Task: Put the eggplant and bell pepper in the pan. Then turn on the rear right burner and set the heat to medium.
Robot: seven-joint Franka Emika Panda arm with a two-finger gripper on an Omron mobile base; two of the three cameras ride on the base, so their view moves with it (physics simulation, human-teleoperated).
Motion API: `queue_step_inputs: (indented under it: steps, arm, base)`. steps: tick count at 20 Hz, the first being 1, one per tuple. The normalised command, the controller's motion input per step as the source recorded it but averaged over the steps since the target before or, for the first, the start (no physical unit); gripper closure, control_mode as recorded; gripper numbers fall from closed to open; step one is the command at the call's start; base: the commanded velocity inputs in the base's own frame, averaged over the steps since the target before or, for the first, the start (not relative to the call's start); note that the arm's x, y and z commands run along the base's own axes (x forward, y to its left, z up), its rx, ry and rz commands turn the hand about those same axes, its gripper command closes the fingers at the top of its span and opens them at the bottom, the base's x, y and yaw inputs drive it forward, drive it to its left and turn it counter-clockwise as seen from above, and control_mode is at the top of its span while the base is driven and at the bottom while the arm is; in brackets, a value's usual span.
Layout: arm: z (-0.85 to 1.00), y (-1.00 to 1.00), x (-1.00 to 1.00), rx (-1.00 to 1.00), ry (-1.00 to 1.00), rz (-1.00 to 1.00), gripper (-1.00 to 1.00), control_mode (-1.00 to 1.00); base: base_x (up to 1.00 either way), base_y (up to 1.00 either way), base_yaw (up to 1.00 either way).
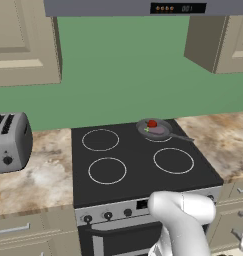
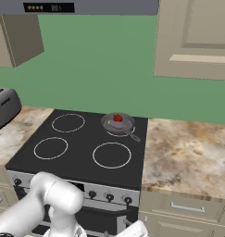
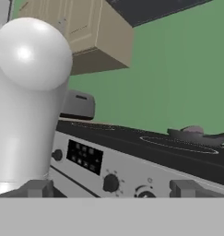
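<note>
Stove front, seen from my low-held gripper (image 3: 111,188), jaws spread wide and holding nothing.

Nearest ahead: the knobs (image 3: 110,183), then the black glass stovetop (image 1: 138,165) between marbled counters (image 2: 188,157). Far beyond, on the rear right burner (image 1: 158,136), the pan (image 1: 154,129) holds the eggplant (image 1: 156,130) and bell pepper (image 1: 152,123), handle pointing right and toward me; green wall (image 1: 123,70) behind.

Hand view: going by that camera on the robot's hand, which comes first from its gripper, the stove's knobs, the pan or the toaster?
From the open gripper, low in front of the stove:
1. Stove knobs, right ahead on the front panel.
2. Toaster, on the counter beyond the cooktop's left side.
3. Pan, at the back right, eggplant inside.
Toaster and pan are close to call.
</note>
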Motion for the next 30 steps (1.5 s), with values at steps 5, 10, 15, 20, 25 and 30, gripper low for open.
queue_step_inputs:
  steps: [5, 10, 15, 20, 25, 30]
  arm:
    - [-0.01, 0.03, 0.27, -0.15, 0.00, 0.00, -1.00, -1.00]
    - [-0.11, 0.01, 0.23, -0.15, 0.00, 0.00, -1.00, -1.00]
    - [-0.23, 0.07, 0.02, -0.18, -0.07, -0.03, -1.00, -1.00]
    - [-0.09, 0.12, 0.00, -0.15, -0.10, -0.11, -1.00, -1.00]
    - [0.00, 0.06, 0.02, -0.07, -0.02, -0.06, -1.00, -1.00]
    - [0.00, 0.21, 0.01, -0.11, -0.02, -0.06, -1.00, -1.00]
  base:
    - [0.00, 0.00, 0.00]
    - [0.00, 0.00, 0.00]
    - [0.00, 0.00, 0.00]
    - [0.00, 0.00, 0.00]
    - [0.00, 0.00, 0.00]
    - [0.00, 0.00, 0.00]
